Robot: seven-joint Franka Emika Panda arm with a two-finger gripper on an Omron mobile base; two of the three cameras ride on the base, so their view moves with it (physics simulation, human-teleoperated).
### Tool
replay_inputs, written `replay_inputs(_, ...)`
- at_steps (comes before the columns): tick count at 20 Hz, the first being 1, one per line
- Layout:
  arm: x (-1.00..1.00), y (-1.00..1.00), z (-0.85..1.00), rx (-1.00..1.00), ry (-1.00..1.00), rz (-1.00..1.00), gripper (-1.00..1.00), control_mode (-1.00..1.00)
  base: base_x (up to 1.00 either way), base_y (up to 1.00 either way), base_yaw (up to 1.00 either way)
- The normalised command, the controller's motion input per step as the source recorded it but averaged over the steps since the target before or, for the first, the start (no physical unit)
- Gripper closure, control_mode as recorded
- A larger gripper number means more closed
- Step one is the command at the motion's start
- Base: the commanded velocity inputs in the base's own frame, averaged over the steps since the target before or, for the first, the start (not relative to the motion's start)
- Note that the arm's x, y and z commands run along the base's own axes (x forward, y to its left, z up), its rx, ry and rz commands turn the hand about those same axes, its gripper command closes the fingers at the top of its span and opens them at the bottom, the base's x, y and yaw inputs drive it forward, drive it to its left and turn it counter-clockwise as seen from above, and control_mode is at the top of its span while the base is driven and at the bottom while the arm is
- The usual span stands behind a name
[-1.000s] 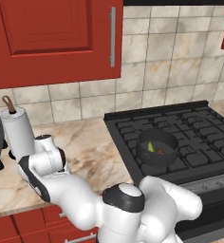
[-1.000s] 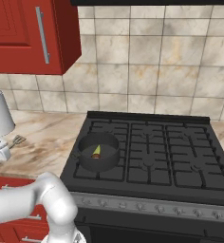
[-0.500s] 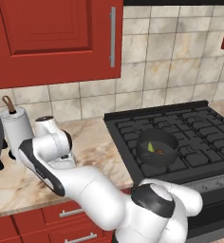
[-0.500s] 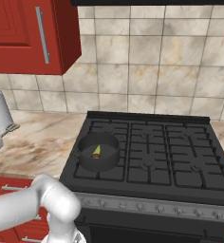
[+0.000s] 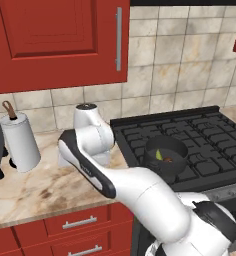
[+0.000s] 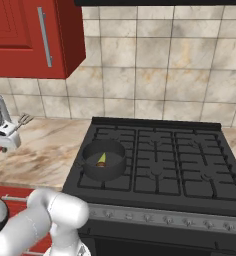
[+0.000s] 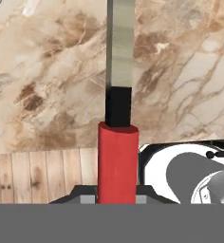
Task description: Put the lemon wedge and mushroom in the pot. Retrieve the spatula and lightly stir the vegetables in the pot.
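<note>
The spatula [image 7: 118, 156] is in my grip, so I start with it below, after the wide looks. In the left base view the pot [image 5: 165, 154] sits on the black stove [image 5: 210, 145], on a front burner, and inside it I see the lemon wedge [image 5: 159, 155] with the mushroom [image 5: 168, 160] just beside it, though the mushroom is so small and dark that I am only fairly sure of it. My white arm bends over the marble counter [image 5: 30, 190], near a white paper towel roll [image 5: 21, 141], under a red cupboard [image 5: 60, 40]. In the right base view the pot sits on the front left burner, and the yellow-green wedge shows on its floor. Far to the left, over the counter, my gripper [image 6: 10, 131] is up in the air, and the grey slotted head of the spatula sticks out from it toward the tiled wall [image 6: 155, 65]. A bit of red shows below my hand, likely the handle's end. In the hand view my jaws are closed tight on the red handle. The handle rises straight up the middle, then turns into a short black neck and a flat grey blade. Behind it lies the marble counter, with a strip of wooden floor [image 7: 42, 175] lower down.
</note>
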Motion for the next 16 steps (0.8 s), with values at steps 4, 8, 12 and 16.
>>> replay_inputs(4, 0.11, -1.00, 0.19, 0.01, 0.00, 0.09, 1.00, -1.00, 0.00, 0.00, 0.00)
replay_inputs(8, 0.15, -1.00, 0.00, 0.00, 0.00, 0.09, 1.00, -1.00, 0.00, 0.00, 0.00)
replay_inputs(12, 0.08, -0.98, 0.00, 0.00, 0.00, 0.09, 1.00, -1.00, 0.00, 0.00, 0.00)
replay_inputs(16, 0.01, -0.65, 0.18, 0.00, 0.05, 0.09, 1.00, -1.00, 0.00, 0.00, 0.00)
